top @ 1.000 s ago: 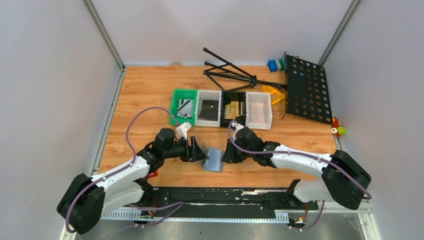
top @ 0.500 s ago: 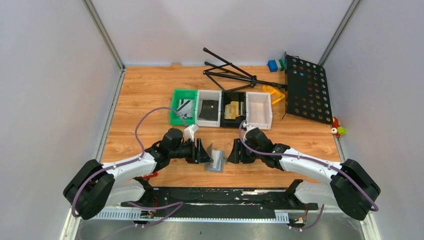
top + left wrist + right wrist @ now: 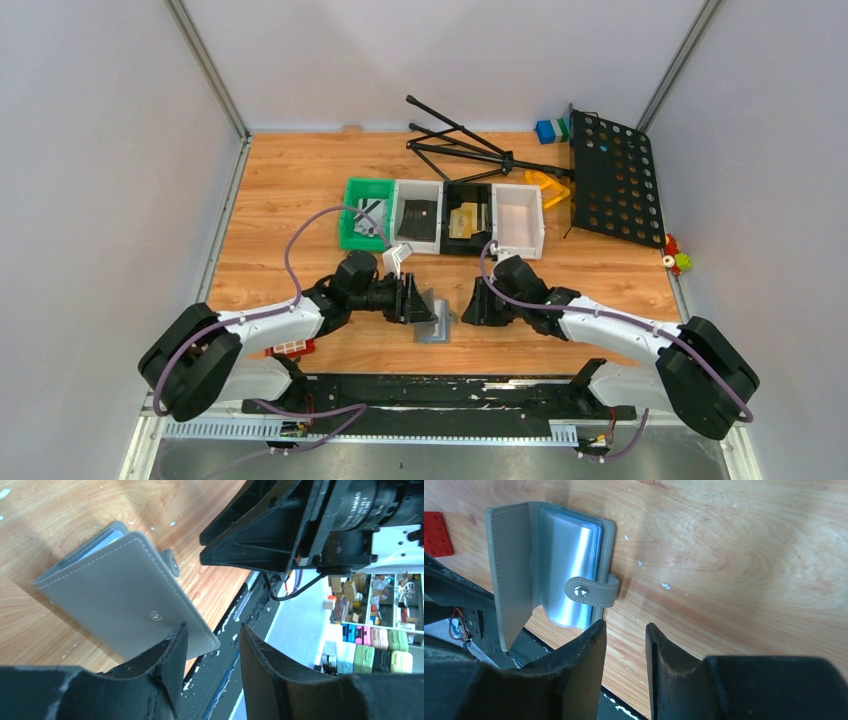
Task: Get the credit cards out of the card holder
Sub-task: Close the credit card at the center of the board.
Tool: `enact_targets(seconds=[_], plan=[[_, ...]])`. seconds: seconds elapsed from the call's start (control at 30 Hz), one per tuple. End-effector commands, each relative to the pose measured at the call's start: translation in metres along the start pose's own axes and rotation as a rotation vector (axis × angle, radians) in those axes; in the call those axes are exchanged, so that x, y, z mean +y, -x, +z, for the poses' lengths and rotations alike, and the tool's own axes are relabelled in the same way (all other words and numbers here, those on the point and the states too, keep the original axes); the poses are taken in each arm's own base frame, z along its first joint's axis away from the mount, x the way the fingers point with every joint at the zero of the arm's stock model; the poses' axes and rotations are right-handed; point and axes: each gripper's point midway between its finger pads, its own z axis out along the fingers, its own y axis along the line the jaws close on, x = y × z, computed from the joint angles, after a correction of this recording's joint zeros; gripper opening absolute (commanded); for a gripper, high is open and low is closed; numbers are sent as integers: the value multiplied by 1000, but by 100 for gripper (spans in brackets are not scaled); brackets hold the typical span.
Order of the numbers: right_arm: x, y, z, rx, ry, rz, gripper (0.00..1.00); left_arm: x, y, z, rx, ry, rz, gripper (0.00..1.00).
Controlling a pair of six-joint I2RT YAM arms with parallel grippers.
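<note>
1. Plainly, the card holder (image 3: 435,322) lies on the table (image 3: 300,180) near its front edge, between the two pincers. It is half unfolded: one grey cover is raised on the left arm's side, and the other lies flat with the clear sleeves (image 3: 569,570) on it. We judge this turns the sleeves toward the right arm.
2. Its tab (image 3: 591,591) is unsnapped and juts off the edge, which is why the cover can swing.
3. The sleeves show only a pale sheen, so we cannot tell whether a card remains inside.
4. The left pincer (image 3: 210,650) sits just behind the raised cover, jaws partly apart and gripping nothing. We read it as pushing the cover closed.
5. The right pincer (image 3: 624,635) hovers just beside the tab, jaws slightly apart and empty-handed, placed to reach the sleeves.
6. Farther back, credit cards lie in the row of trays (image 3: 352,215), sorted by colour: silvery, black and gold. We therefore judge the job mostly done.
</note>
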Motion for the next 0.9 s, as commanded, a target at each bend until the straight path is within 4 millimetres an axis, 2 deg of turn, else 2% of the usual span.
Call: enact_targets(seconds=[0.0,0.27,0.37,0.47,0.57,0.7,0.87], plan=[[1,11,-4,-57,9,21,34,-2,6,11,5,-30,52,48],[1,11,-7,-65,16,24,32,40,-21,30,85,42,-18,46],[2,10,-7,-60,21,22,33,57,-32,32,125,103,-54,46],[4,10,-8,-58,32,17,34,64,-36,29,145,150,-67,45],[10,10,-8,-61,66,7,41,63,-32,22,141,186,-50,45],[21,8,-8,-40,125,-5,57,44,-17,9,90,176,-11,49],[23,11,-9,-41,125,-11,59,35,-5,-11,47,239,37,54]])
